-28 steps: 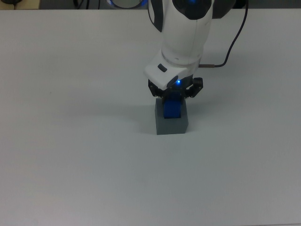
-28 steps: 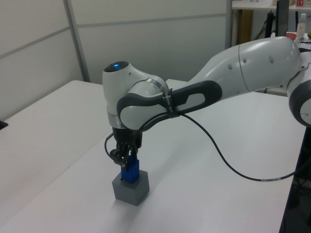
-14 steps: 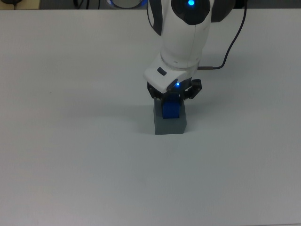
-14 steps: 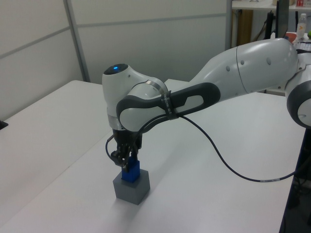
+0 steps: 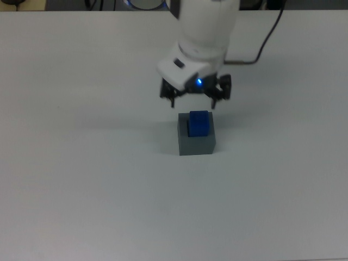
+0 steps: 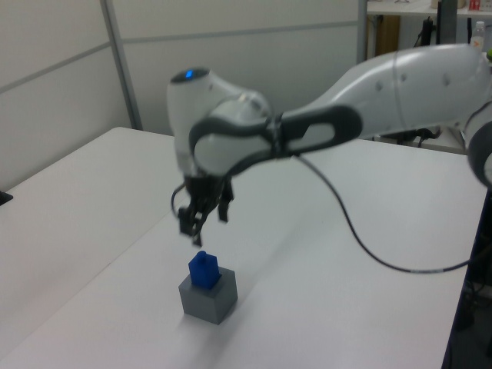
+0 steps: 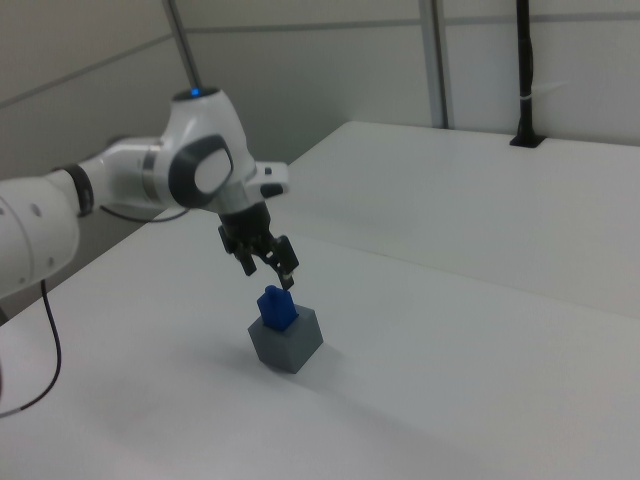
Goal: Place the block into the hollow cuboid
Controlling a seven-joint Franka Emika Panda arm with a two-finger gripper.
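A: Block (image 5: 199, 124) first: is the hand (image 5: 194, 99) gripping it?

B: No. The hand hangs above the block with its fingers spread and nothing between them.

A: Where does the block sit, then?

B: In the recess of the hollow cuboid (image 5: 196, 142), its upper part standing proud of the rim. The cuboid rests on the white counter (image 5: 81, 179).

A: How should the retreat go?

B: I'd judge straight up, fingers kept wide, so neither clips the block.
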